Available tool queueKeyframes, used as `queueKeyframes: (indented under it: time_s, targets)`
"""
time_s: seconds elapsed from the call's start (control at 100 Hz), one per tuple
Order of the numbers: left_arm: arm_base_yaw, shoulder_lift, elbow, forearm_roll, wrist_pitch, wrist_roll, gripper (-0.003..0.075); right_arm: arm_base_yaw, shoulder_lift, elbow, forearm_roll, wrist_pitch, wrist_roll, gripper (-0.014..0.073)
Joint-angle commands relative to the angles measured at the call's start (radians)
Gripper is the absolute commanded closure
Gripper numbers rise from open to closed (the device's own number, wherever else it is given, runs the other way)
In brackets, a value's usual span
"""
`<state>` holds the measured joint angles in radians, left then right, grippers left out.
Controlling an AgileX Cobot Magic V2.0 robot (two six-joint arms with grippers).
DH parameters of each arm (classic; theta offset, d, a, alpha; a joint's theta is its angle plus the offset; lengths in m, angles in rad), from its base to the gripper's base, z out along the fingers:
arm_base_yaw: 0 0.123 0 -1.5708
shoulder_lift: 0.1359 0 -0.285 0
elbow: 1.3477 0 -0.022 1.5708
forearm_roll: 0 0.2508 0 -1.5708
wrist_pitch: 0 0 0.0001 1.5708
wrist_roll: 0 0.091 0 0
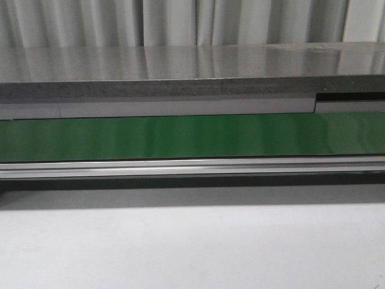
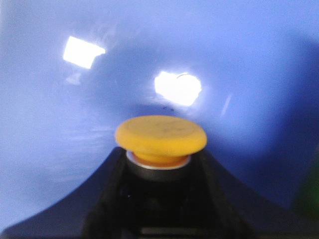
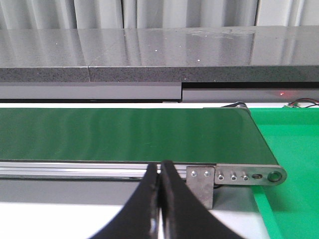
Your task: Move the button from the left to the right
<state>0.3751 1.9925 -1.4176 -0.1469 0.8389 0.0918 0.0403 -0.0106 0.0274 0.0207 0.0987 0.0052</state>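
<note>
The button (image 2: 160, 133) fills the middle of the left wrist view: a round yellow-orange mushroom cap on a silver ring and a black body. My left gripper (image 2: 160, 155) is shut on its black body, one dark finger on each side, with the cap sticking out past the fingertips. Behind it lies a glossy blue surface (image 2: 50, 124) with two bright reflections. My right gripper (image 3: 159, 167) is shut with nothing between its fingers, in front of the conveyor's rail. Neither gripper nor the button shows in the front view.
A long green conveyor belt (image 1: 192, 135) with an aluminium rail (image 1: 192, 167) runs across behind the white table (image 1: 192, 247). A grey slab (image 1: 192, 63) lies beyond it. In the right wrist view the belt (image 3: 124, 134) ends at a metal bracket (image 3: 202, 184), beside a bright green surface (image 3: 294, 174).
</note>
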Motion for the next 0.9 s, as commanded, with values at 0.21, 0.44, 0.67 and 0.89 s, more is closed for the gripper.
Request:
queueKeyframes:
  time_s: [0.21,0.44,0.67,0.89]
  targets:
    - [-0.011,-0.199,-0.025,-0.048,0.012,0.033,0.07,-0.003,-0.019,-0.015,0.003,-0.083,-0.005,0.0662]
    - [-0.109,-0.218,-0.025,-0.067,0.038,0.092,0.07,-0.003,-0.019,-0.015,0.003,-0.083,-0.005,0.0662]
    - [-0.214,-0.2,-0.025,-0.025,0.033,0.092,0.07,-0.003,-0.019,-0.015,0.003,-0.083,-0.005,0.0662]
    - [-0.238,-0.188,-0.025,-0.02,0.033,0.092,0.0666,-0.003,-0.019,-0.015,0.003,-0.083,-0.005,0.0662]
